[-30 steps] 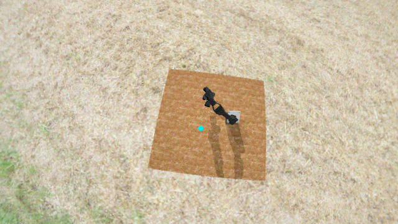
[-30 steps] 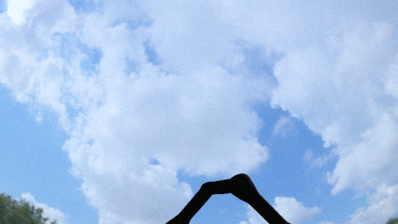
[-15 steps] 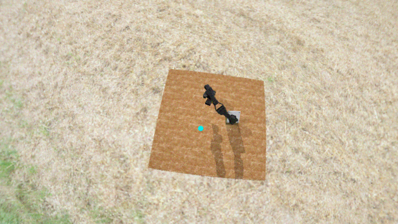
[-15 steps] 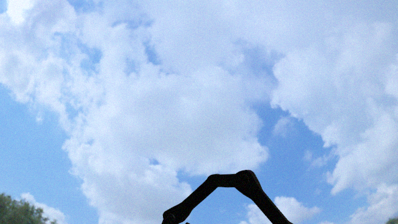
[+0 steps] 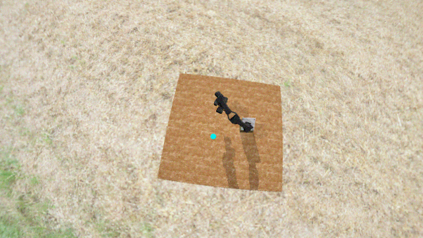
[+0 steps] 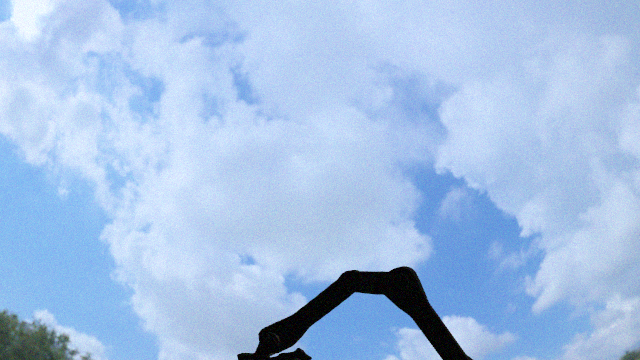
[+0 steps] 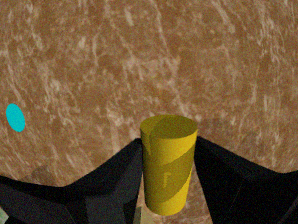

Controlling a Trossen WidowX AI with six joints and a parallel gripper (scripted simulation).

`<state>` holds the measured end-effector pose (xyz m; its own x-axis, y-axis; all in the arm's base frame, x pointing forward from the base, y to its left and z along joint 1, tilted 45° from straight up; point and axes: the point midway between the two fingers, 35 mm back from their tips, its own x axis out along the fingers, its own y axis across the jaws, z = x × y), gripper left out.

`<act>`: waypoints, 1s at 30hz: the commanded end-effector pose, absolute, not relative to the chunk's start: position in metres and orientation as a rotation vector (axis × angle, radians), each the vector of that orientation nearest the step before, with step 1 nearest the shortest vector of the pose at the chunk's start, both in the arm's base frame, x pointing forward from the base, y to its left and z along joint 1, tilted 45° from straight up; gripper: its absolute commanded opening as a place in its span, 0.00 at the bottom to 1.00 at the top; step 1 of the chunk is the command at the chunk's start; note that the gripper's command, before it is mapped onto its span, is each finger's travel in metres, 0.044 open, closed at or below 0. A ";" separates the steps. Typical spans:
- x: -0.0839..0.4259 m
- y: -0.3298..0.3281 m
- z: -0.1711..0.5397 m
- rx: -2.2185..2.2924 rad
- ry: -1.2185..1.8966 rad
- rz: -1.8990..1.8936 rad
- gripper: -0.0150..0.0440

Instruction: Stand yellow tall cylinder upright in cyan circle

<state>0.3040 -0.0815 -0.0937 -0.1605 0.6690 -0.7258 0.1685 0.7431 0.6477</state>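
Observation:
The yellow tall cylinder [image 7: 167, 172] is between the two black fingers in the wrist view, one of its round ends facing up the picture. My gripper [image 7: 168, 144] is shut on it and holds it above the brown surface. The cyan circle [image 5: 213, 136] [image 7: 15, 118] lies flat on that surface, off to the left of the cylinder in the wrist view. In the top view the cylinder cannot be made out under the dark arm, and the circle is below and slightly left of the arm's far end. The exterior view shows neither the cylinder nor the circle.
The brown square board [image 5: 188, 158] lies on dry grass. The arm's grey base plate [image 5: 249, 120] is right of the circle in the top view. The arm [image 6: 320, 307] stands dark against the sky in the exterior view. Arm shadows fall across the board.

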 end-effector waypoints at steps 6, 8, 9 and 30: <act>0.317 -0.066 -0.073 0.681 1.707 0.482 0.43; 0.319 -0.062 -0.069 0.682 1.708 0.479 0.43; 0.320 -0.060 -0.067 0.682 1.708 0.477 0.43; 0.339 -0.018 -0.021 0.698 1.712 0.446 0.43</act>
<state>0.3370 -0.0246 -0.0291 -0.1510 0.6558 -0.7397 0.2075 0.7526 0.6249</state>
